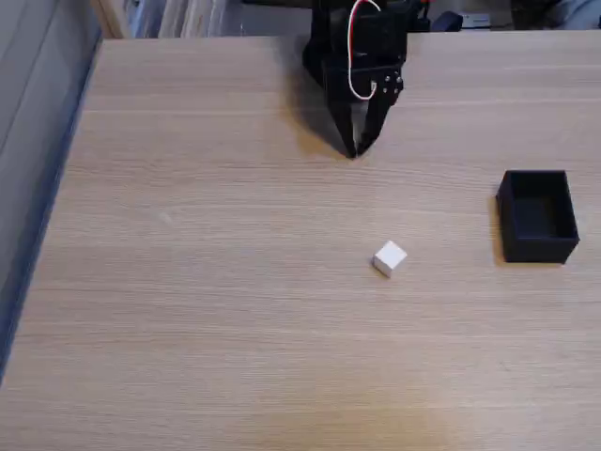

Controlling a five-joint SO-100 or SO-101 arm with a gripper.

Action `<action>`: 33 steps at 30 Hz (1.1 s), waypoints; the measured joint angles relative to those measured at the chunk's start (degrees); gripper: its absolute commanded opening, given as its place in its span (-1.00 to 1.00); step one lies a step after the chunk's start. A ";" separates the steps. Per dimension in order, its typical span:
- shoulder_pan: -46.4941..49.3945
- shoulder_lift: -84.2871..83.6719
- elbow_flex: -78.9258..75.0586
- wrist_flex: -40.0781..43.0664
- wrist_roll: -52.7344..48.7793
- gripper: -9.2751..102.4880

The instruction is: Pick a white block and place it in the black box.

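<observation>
Light wooden table (207,282), grey floor (33,103)

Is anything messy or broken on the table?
Nothing looks broken or spilled. The white block sits turned at an angle to the table edges, while the black box stands upright and straight. The gripper points down, jaws together.

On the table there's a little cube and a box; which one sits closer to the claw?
The white block. It lies almost straight below the claw in the fixed view, while the black box sits apart near the table's right edge. The claw touches neither.
</observation>
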 measured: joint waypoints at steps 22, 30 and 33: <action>-1.85 -15.47 -9.49 -3.96 0.09 -0.83; -3.78 -34.54 -24.17 -7.73 3.69 -0.78; -3.52 -39.90 -28.74 -8.61 4.31 -0.68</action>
